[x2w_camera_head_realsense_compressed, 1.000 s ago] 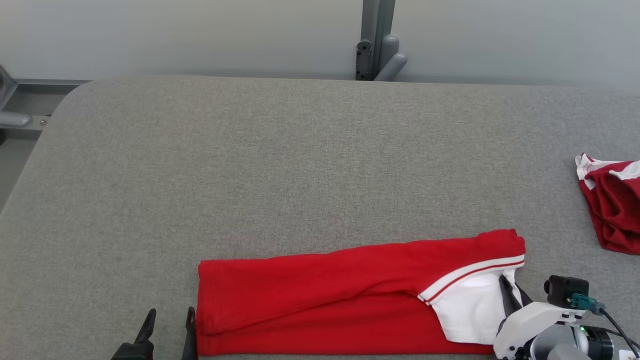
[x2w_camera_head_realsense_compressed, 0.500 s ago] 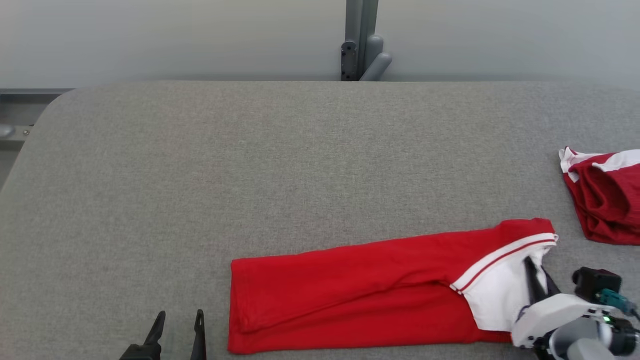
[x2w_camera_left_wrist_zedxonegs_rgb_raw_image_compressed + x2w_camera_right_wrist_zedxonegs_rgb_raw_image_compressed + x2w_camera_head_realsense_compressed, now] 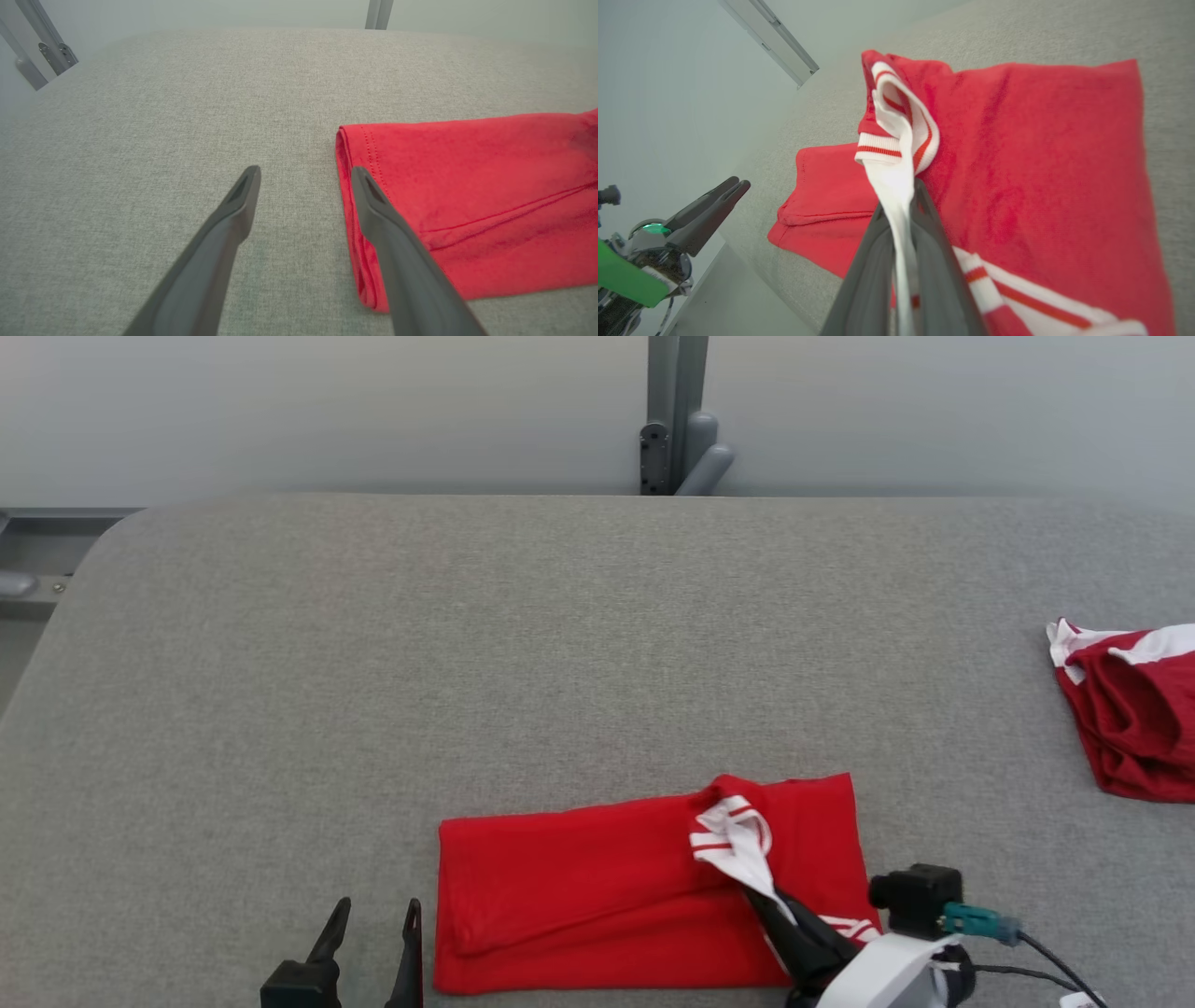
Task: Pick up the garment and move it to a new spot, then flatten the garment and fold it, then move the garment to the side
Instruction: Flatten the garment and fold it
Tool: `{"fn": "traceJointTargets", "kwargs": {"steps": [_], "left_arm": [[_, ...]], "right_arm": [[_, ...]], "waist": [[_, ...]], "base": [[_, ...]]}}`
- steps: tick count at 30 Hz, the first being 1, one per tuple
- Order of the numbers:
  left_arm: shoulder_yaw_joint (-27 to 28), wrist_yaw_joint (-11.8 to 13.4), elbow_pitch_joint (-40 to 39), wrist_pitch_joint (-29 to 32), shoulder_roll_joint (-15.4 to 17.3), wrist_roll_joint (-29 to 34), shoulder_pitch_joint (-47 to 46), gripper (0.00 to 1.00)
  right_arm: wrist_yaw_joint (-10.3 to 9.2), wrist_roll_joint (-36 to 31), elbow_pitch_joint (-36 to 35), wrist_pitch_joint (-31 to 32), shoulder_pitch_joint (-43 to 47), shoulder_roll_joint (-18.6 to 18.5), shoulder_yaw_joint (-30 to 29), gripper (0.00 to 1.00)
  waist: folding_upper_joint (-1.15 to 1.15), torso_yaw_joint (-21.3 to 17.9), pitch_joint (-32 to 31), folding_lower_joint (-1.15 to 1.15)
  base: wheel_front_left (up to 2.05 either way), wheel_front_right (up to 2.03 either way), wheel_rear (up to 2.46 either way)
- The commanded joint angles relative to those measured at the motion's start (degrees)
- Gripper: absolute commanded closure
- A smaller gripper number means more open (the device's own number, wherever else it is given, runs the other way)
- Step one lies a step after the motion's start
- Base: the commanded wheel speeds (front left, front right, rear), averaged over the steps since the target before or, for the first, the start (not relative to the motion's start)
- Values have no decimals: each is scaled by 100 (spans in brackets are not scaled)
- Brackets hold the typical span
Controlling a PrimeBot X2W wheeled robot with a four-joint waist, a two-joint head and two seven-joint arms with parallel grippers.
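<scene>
Fingers (image 3: 878, 261) of the right gripper (image 3: 758, 896) are seen clamped together on the white, red-striped trim (image 3: 733, 835) of the red shirt (image 3: 579, 887), and a fold of that trim is held lifted above the rest. The shirt is laid folded into a long band near the front edge of the grey desk (image 3: 560, 644); its front right corner is hidden by the gripper's pale wrist. The left gripper (image 3: 378, 905) is held just beside the shirt's left end, fingers apart and empty. Whether one finger touches the hem cannot be told. A second red and white garment (image 3: 1134, 709), crumpled, is cut off at the desk's right side, well apart.
</scene>
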Motion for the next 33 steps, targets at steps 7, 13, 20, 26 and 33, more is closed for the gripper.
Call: {"fn": "traceJointTargets", "kwargs": {"steps": [7, 13, 20, 26, 33], "left_arm": [[-190, -5, 36, 1, 19, 0, -141, 0], [-310, 13, 48, 1, 19, -25, -177, 0], [-349, 63, 32, 1, 17, -107, -167, 0], [-237, 121, -2, 1, 17, -84, -12, 0], [-110, 104, -44, 1, 18, 15, 27, 0]], "right_arm": [[1, 154, 317, 9, -729, 523, 797, 100], [1, 235, 975, -139, -1368, 908, 1126, 100], [1, 105, 1940, -466, -1964, 1111, 1181, 0], [1, 81, 2065, -722, -2062, 1132, 821, 0], [1, -604, 1551, -735, -1419, 1004, -492, 0]], "waist": [[50, 949, 118, 0], [50, 1661, 181, 0], [50, 2125, 288, 0], [50, 1981, 225, 0], [50, 1484, 55, 0]], "base": [[0, 0, 0], [0, 0, 0], [0, 0, 0], [0, 0, 0], [0, 0, 0]]}}
